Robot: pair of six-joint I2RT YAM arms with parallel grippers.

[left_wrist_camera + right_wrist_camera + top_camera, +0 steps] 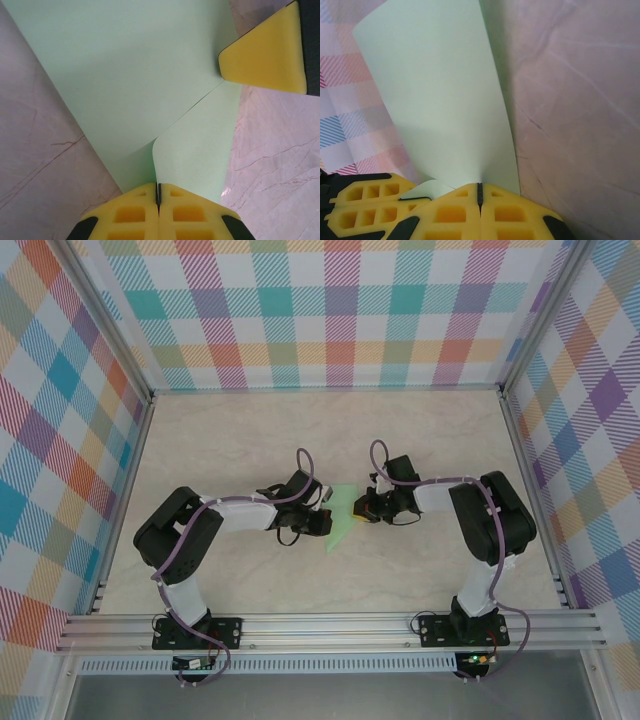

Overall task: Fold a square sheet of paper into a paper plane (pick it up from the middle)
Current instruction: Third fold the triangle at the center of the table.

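Note:
The light green sheet of paper (341, 516) lies mid-table between both arms, partly folded and lifted off the surface. My left gripper (322, 521) is at its left side. In the left wrist view the paper (135, 75) has a flap whose raised edge runs into my left gripper (158, 194), which is shut on it. The right gripper's yellow fingertip (267, 55) touches the sheet's far edge there. My right gripper (363, 506) is at the paper's right side. In the right wrist view the paper (440, 100) stands up from my right gripper (479, 191), shut on its edge.
The pale marbled table (330, 430) is ringed by checked walls (330, 310) at the back and both sides. An aluminium rail (330, 628) runs along the near edge by the arm bases. The left gripper's yellow fingers (365, 210) sit close beside my right gripper.

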